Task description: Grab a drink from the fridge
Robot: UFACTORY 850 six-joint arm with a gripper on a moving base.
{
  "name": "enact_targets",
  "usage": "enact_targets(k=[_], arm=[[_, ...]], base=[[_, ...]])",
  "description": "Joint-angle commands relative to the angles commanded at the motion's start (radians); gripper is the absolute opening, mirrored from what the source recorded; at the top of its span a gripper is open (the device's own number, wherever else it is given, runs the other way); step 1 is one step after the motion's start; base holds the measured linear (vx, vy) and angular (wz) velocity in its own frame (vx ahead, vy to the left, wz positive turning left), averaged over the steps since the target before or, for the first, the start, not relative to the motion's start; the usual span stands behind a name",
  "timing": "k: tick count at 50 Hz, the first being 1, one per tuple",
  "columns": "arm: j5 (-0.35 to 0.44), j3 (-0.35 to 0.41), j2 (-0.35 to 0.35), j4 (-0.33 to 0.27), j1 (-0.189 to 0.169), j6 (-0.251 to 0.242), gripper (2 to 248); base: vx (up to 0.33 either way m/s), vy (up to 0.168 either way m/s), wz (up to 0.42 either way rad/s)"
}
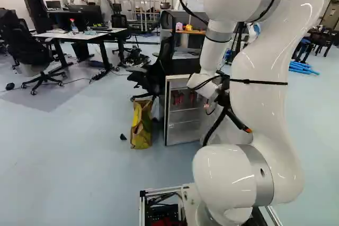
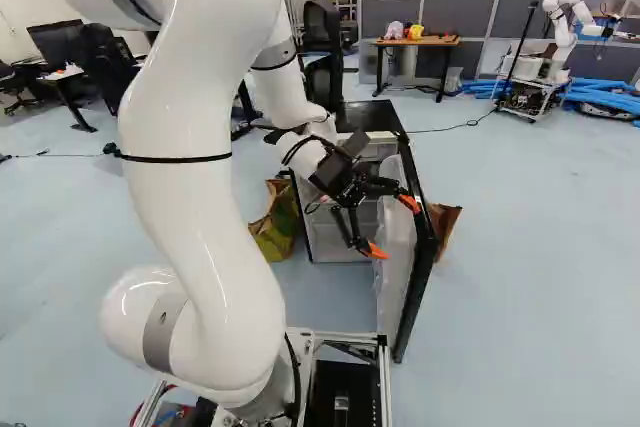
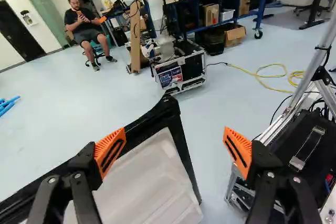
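Observation:
My gripper (image 2: 393, 227) stands open with nothing held, beside the fridge's swung-open door (image 2: 397, 252). In the wrist view the gripper (image 3: 174, 143) has the door's white inner panel (image 3: 149, 179) below and ahead, with one orange-padded finger overlapping its black rim. The small fridge (image 1: 183, 117) stands partly behind the arm. Red drinks (image 1: 177, 98) show on an upper shelf in the left base view; the arm hides part of the interior. Whether the fingers touch the door, I cannot tell.
A yellow-green bag (image 1: 141, 124) and a black office chair (image 1: 154, 72) stand beside the fridge. A brown bag (image 2: 443, 224) is beyond the door. Another robot (image 2: 562, 32) stands far back. The base frame (image 3: 286, 114) shows beside one finger.

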Motion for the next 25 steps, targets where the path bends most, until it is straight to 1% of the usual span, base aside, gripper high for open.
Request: enact_targets(k=[10,25], arm=[[-0.01,-0.047,-0.02,-0.013,-0.041,0.0,247],[-0.042,-0.119,-0.052,-0.06,-0.097,0.0,247]], base=[[0.0,0.0,0.0],[0.0,0.0,0.0]])
